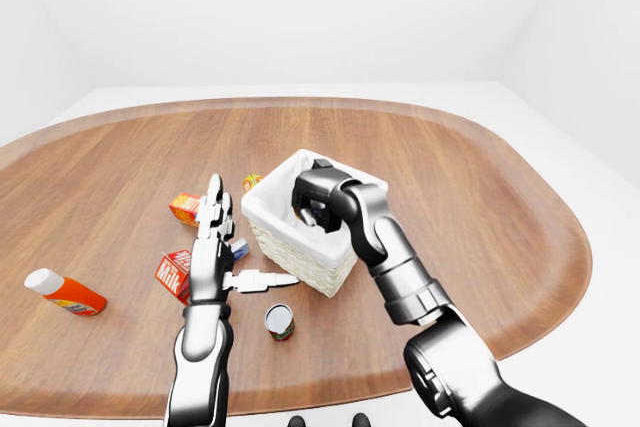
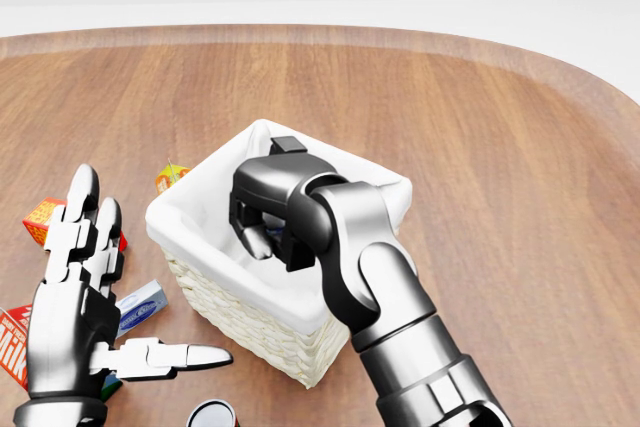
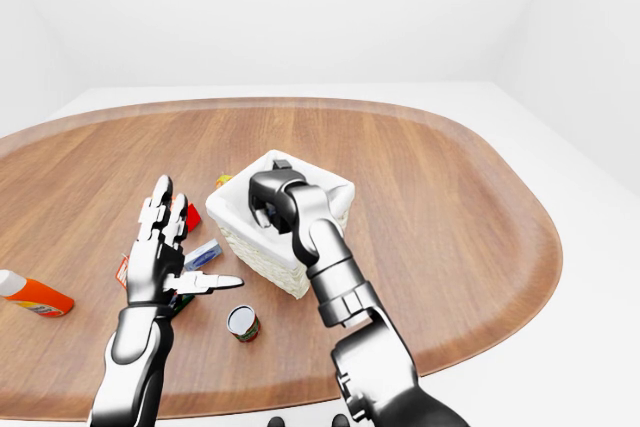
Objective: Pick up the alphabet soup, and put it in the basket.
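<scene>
The white-lined wicker basket [image 2: 190, 199] stands in the middle of the head view. My right hand [image 2: 265, 232] reaches down into its mouth with the fingers curled shut. Only a small bluish patch of what they hold shows between them, which I take for the alphabet soup can [image 2: 272, 233]; the rest is hidden by the hand. My left hand [image 2: 130, 287] hovers to the left of the basket, palm flat, fingers spread and open, holding nothing.
A dark-topped can [image 1: 279, 322] stands below the basket. Left of it lie a blue-white box [image 2: 140, 305], a milk carton [image 1: 172, 273], two orange-red boxes [image 2: 42, 219] [image 2: 170, 177] and an orange bottle [image 1: 65, 292]. The wooden table [image 1: 480, 197] spreads wide to the right.
</scene>
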